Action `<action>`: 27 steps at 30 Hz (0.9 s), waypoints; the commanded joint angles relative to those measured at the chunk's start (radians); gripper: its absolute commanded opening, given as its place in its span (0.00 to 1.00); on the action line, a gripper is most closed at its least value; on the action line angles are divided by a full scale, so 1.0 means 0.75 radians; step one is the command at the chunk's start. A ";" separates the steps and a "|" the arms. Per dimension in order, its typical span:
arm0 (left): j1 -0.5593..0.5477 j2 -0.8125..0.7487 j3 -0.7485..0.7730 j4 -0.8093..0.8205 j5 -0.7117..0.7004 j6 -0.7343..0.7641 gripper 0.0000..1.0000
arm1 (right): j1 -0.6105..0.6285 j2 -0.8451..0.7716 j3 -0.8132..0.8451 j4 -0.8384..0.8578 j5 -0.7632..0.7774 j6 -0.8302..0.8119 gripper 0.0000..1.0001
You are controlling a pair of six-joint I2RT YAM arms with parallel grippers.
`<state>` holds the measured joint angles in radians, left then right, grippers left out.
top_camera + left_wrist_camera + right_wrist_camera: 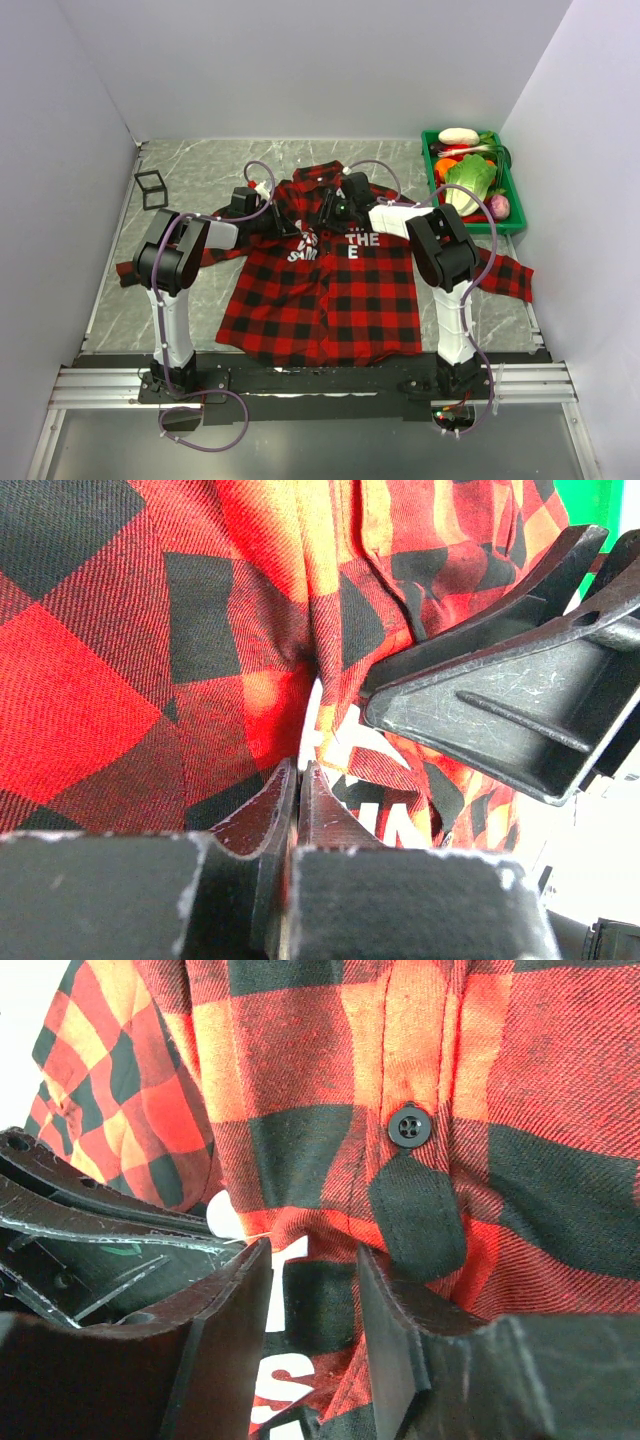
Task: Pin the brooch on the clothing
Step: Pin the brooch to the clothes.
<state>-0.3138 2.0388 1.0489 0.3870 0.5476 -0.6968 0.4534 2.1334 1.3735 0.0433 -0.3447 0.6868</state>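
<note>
The clothing point(320, 290), a red-and-black plaid shirt with white letters, lies flat on the table. Both grippers meet at its chest. My left gripper point(298, 232) point(301, 768) is shut, and a fold of the shirt's front panel point(250, 680) runs down into its tips. My right gripper point(328, 212) point(313, 1250) stands open just beside it, over the white letters point(290, 1380), below a black button point(408, 1125). Its right finger point(400, 1330) touches a folded flap of fabric. The right gripper's fingers point(480, 720) show in the left wrist view. The brooch shows in part at my left gripper's tips.
A green crate point(510, 215) of toy vegetables stands at the back right. A small black wire-frame cube point(151, 188) sits at the back left. The shirt's sleeves point(505, 275) spread out towards both side walls.
</note>
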 commanded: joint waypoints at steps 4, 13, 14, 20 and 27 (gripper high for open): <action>-0.001 -0.017 -0.010 -0.058 0.002 0.011 0.01 | 0.001 -0.032 0.001 0.010 -0.025 -0.020 0.46; -0.003 -0.010 0.005 -0.070 0.000 0.021 0.01 | 0.025 0.025 0.109 -0.029 -0.035 -0.040 0.46; -0.001 -0.008 0.005 -0.068 0.000 0.019 0.01 | 0.034 0.027 0.118 -0.035 -0.031 -0.046 0.46; -0.001 -0.008 0.005 -0.064 0.008 0.015 0.01 | 0.066 0.041 0.142 -0.047 -0.015 -0.042 0.46; -0.001 -0.021 0.003 -0.064 0.008 0.009 0.01 | 0.083 0.035 0.099 -0.031 -0.015 -0.042 0.38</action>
<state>-0.3134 2.0388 1.0492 0.3836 0.5480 -0.6964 0.5022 2.1494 1.4387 0.0082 -0.3611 0.6628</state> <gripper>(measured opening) 0.031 0.401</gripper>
